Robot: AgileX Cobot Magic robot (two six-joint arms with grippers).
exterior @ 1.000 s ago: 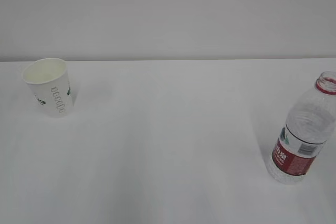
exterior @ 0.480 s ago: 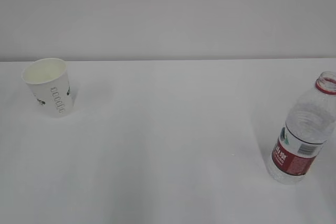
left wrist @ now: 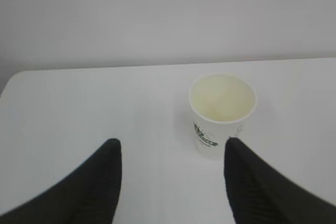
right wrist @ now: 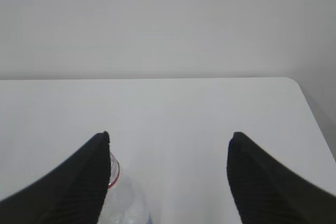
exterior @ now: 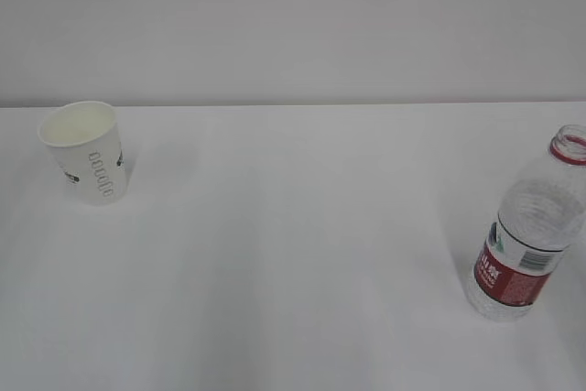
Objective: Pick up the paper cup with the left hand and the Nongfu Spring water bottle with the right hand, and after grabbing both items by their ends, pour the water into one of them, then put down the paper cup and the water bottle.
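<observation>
While both stand untouched, left gripper (left wrist: pixel 170 153) and right gripper (right wrist: pixel 170 145) gape empty.

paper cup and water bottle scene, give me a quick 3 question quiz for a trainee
1. True or false: the paper cup stands upright on the table.
2. Multiple choice: in the exterior view, the Nongfu Spring water bottle is at
A. the far left
B. the centre
C. the right edge
3. Fill in: in the right wrist view, the bottle's open neck shows beside the ____ finger of the right hand as pictured.

Key
1. True. It stands rim up and looks empty; the left hand is open and short of it.
2. C
3. Left. Neither gripper holds anything.
</observation>
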